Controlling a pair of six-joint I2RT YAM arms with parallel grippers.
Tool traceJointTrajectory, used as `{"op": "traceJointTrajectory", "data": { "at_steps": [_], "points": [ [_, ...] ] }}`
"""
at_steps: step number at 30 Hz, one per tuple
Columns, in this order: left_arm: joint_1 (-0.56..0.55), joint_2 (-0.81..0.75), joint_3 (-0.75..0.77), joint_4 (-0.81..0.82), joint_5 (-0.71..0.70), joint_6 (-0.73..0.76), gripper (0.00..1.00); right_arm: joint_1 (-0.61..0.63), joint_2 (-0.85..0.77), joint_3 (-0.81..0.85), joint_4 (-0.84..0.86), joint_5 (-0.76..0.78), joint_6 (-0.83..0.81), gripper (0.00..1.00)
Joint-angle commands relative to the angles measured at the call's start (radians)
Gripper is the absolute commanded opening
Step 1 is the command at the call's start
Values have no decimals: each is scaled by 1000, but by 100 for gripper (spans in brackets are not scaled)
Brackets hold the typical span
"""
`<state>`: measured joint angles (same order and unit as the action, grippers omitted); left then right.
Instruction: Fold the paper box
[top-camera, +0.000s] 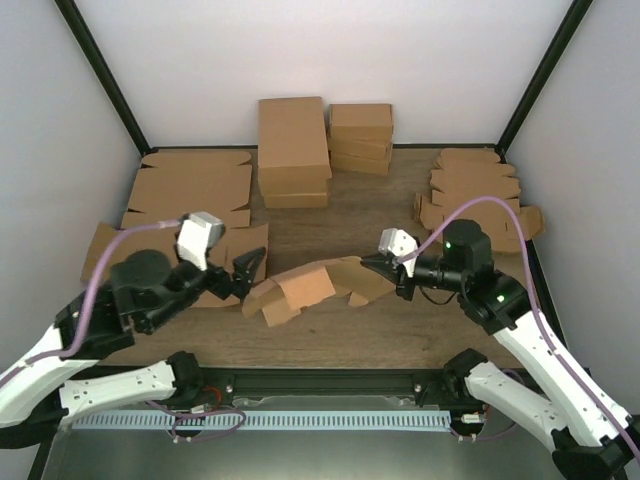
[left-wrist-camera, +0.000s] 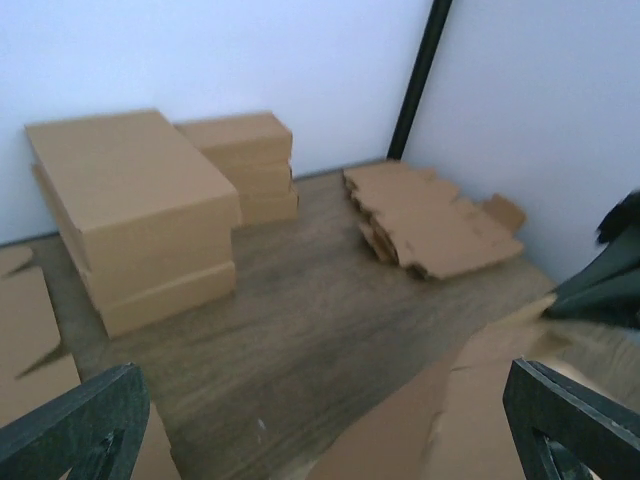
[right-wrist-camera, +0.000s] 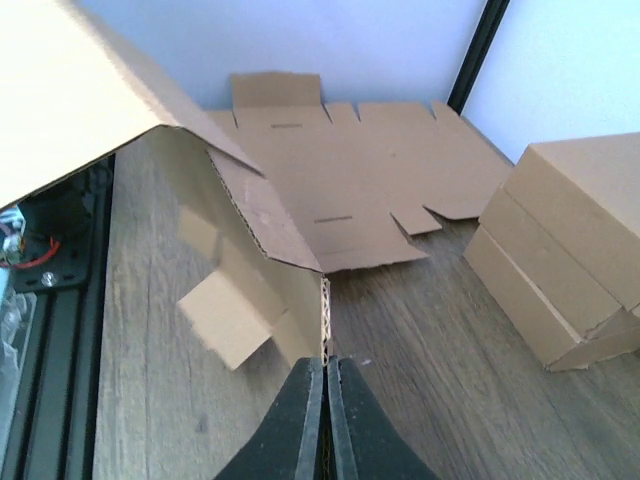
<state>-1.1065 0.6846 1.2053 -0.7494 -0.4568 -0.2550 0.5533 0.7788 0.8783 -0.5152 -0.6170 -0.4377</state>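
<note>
Top external view: stacked boxes (top-camera: 293, 150) are standing at the back; the paper box (top-camera: 310, 285) is held up half-folded well in front of them. Front-right, the right gripper (top-camera: 368, 265) is pinching its edge; front-left, the left gripper (top-camera: 248, 270) is gaping wide.

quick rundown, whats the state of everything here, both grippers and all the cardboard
paper box: half folded, panels raised like a tent, held above the table between the arms
left gripper: open, jaws wide, gripping nothing
right gripper: shut on the paper box's edge
big boxes: closed, stacked at the back
small boxes: closed, stacked beside them
flat sheets: unfolded, lying flat, left side
flat cutouts: unfolded, piled, right side
</note>
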Motion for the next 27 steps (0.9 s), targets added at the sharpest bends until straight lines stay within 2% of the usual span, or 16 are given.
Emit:
{"op": "traceJointTrajectory", "data": {
  "at_steps": [1, 8, 14, 19, 22, 27],
  "points": [
    [3, 72, -42, -44, 64, -40, 100, 7, -54, 2, 24, -7, 116, 1],
    [64, 84, -87, 46, 164, -9, 100, 7, -70, 8, -7, 155, 307, 1],
    [241, 84, -122, 110, 464, -4, 100, 7, -35, 28, -36, 212, 409, 1],
    [359, 84, -199, 181, 640, -21, 100, 7, 14, 37, -41, 275, 538, 1],
    [395, 71, -229, 209, 673, -27, 100, 4, 48, 37, -48, 304, 617, 1],
    [444, 13, -290, 223, 647, -44, 100, -29, 104, 34, -44, 274, 698, 1]
  ]
}}
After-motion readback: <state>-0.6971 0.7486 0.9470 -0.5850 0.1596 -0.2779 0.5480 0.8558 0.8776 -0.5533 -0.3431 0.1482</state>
